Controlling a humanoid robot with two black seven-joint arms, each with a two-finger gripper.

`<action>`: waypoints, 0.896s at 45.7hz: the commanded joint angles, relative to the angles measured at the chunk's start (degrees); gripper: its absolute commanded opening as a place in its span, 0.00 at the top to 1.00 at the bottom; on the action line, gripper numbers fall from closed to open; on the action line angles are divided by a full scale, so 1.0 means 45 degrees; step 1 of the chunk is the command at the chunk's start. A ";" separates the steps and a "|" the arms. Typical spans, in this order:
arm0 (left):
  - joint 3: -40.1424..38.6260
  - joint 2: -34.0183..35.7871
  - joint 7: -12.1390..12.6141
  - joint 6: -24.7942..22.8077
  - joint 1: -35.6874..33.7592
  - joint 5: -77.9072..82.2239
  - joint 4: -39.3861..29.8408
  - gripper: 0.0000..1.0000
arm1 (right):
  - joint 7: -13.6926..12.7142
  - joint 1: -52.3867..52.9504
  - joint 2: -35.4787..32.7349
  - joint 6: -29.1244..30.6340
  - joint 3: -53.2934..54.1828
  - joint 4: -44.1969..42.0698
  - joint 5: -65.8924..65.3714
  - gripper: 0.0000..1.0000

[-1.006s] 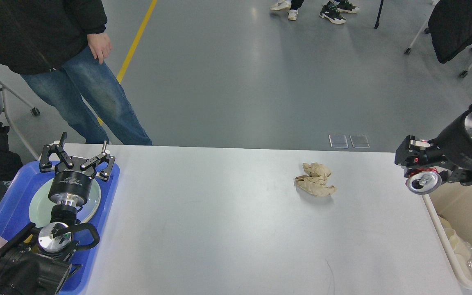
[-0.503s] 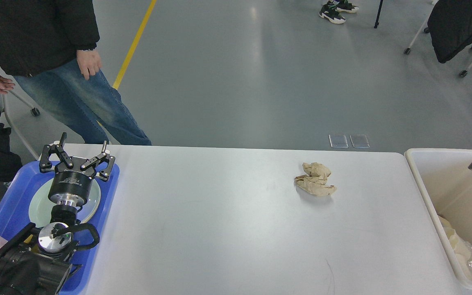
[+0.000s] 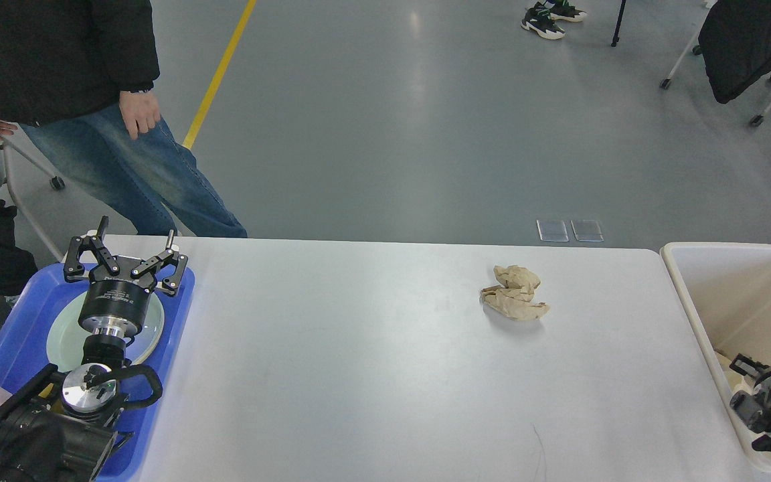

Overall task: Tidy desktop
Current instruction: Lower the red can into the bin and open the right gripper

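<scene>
While no writing is legible | left gripper (image 3: 126, 258) spread open | right gripper (image 3: 770, 402) possibly closed, unclear

The large white rectangular tabletop (image 3: 372, 375) is plain and faintly glossy. Well right of the black left gripper (image 3: 126, 262) lies a crumpled tan-brown paper wad (image 3: 514, 301) — unpatterned. Beneath that gripper sits a pale green round plate (image 3: 64, 335) on a bright blue plastic tray (image 3: 14, 355). The cream-white plastic bin (image 3: 700, 321) surrounds the black right gripper (image 3: 770, 408), with something red — unclear what — just beyond.
</scene>
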 commanded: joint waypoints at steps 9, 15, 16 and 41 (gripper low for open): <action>-0.0003 0.0002 0.0003 0.0009 -0.0010 -0.0004 0.0003 0.04 | -0.0015 -0.1109 0.0678 -0.0881 -0.0082 -0.0209 0.0010 1.00; -0.0003 0.0002 0.0003 0.0009 0.0009 -0.0004 0.0003 0.04 | -0.0015 -0.1168 0.0561 -0.0940 -0.0043 -0.0208 0.0010 1.00; -0.0003 0.0002 0.0003 0.0009 0.0009 -0.0004 0.0003 0.04 | -0.0015 -0.1168 0.0561 -0.0940 -0.0043 -0.0208 0.0010 1.00; 0.0016 0.0002 0.0003 0.0009 0.0009 -0.0004 0.0003 0.04 | -0.0035 -0.0856 0.0248 -0.2308 0.0055 0.0026 0.0010 0.00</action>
